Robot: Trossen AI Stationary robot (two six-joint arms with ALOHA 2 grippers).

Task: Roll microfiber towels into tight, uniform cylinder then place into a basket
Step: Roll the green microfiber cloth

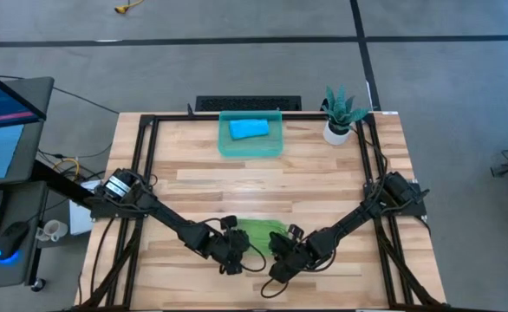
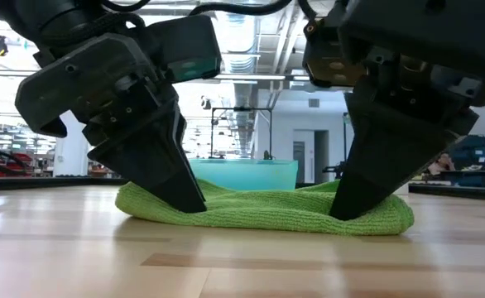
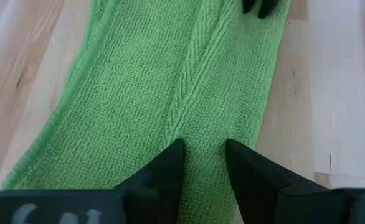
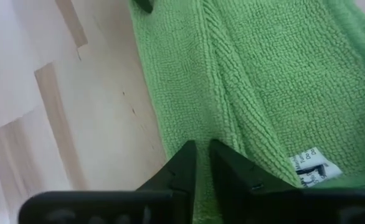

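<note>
High view: green towel [image 1: 259,231] lies folded at the near middle of the table [image 1: 323,173], between both arms. Left hand [image 1: 233,256] is on its left end, right hand [image 1: 280,256] on its right end. Basket [image 1: 250,134] sits at the far middle with the blue towel [image 1: 248,129] rolled up inside it. Plant [image 1: 341,113] in a white pot stands just right of the basket.

Low view: green towel [image 2: 267,209] is a low flat band on the table. Left hand [image 2: 189,203] presses down into its left part, right hand [image 2: 342,211] into its right part. Basket [image 2: 242,174] shows behind.

Left wrist view: left hand [image 3: 204,152] fingers [image 3: 170,163] slightly spread, tips down on the green towel [image 3: 139,93], straddling a raised fold ridge. Right hand's tip [image 3: 257,6] shows at the towel's other end.

Right wrist view: right hand [image 4: 201,152] fingers [image 4: 182,165] nearly together, pinching a fold of the green towel [image 4: 263,74] close to its edge. White label [image 4: 310,163] just beside the fingers.
</note>
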